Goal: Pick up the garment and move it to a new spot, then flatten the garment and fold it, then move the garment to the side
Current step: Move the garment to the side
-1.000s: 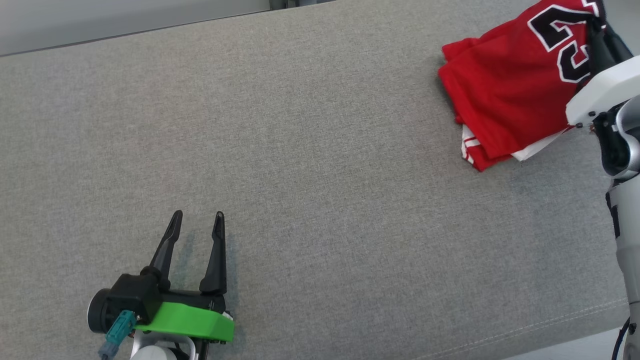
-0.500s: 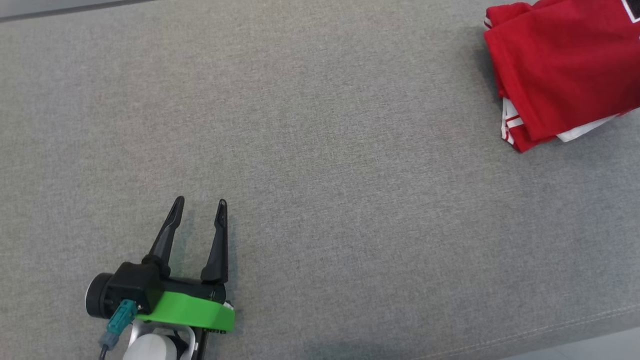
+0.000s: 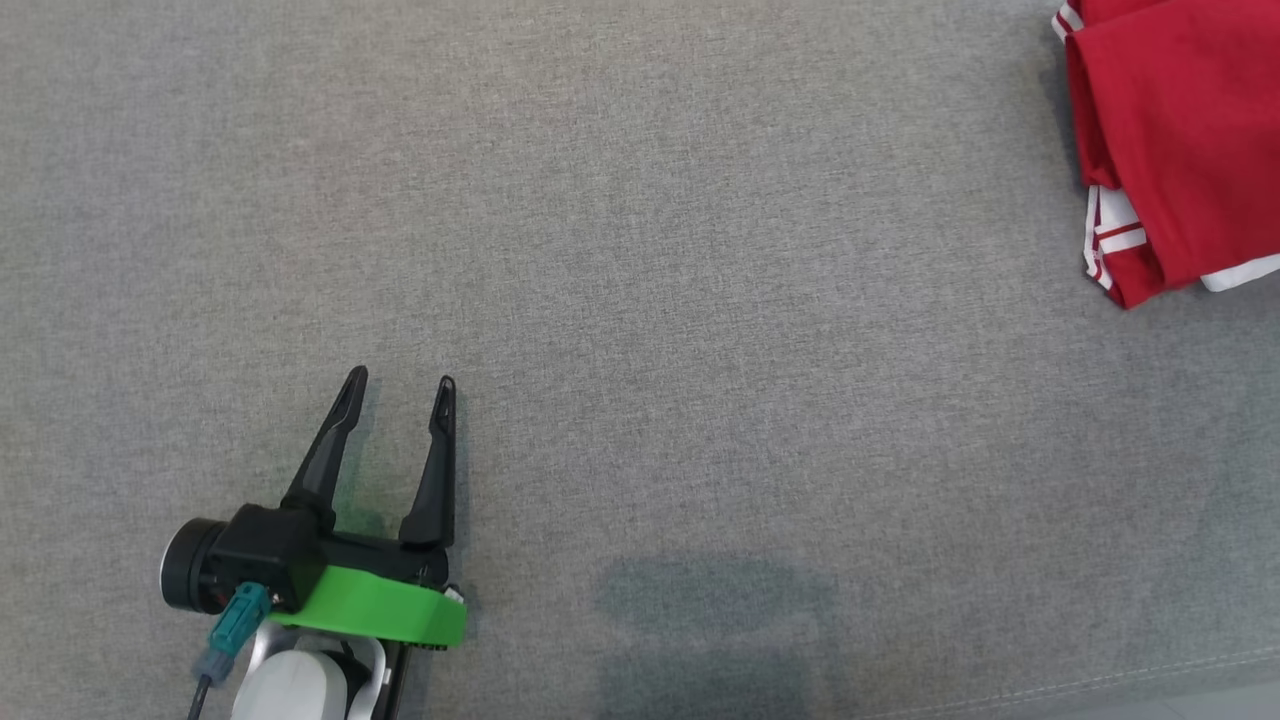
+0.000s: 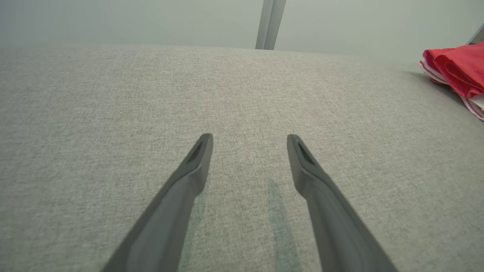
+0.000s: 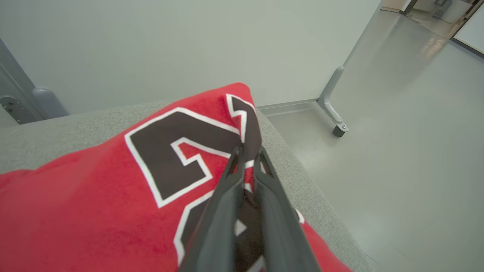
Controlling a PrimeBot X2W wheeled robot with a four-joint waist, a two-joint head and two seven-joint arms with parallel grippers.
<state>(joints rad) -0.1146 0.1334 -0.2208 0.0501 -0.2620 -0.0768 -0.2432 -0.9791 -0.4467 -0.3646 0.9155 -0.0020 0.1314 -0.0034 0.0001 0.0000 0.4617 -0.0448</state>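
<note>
Red with a black, white-edged numeral, the garment lies as a layered bundle at the far right of the grey upholstered surface, well apart from the left gripper. That gripper rests low over bare fabric with its two dark fingers spread and nothing between them. In the right wrist view we see the right gripper with its fingers drawn almost together, and a ridge of the printed top layer rises between their tips. We read that as a pinch on the cloth, though the gap is narrow and we cannot see how firmly it holds. The bundle sits close to the surface's edge, with the pale floor just beyond it. Since the layers are already stacked and the garment is out at the side, we judge the fold to be done and the last step in hand: setting it aside and letting go. The next move, as we see it, is to part the right fingers fully and draw them straight back. That should keep the top layer from lifting or unfolding, and should not nudge the bundle nearer the edge.
</note>
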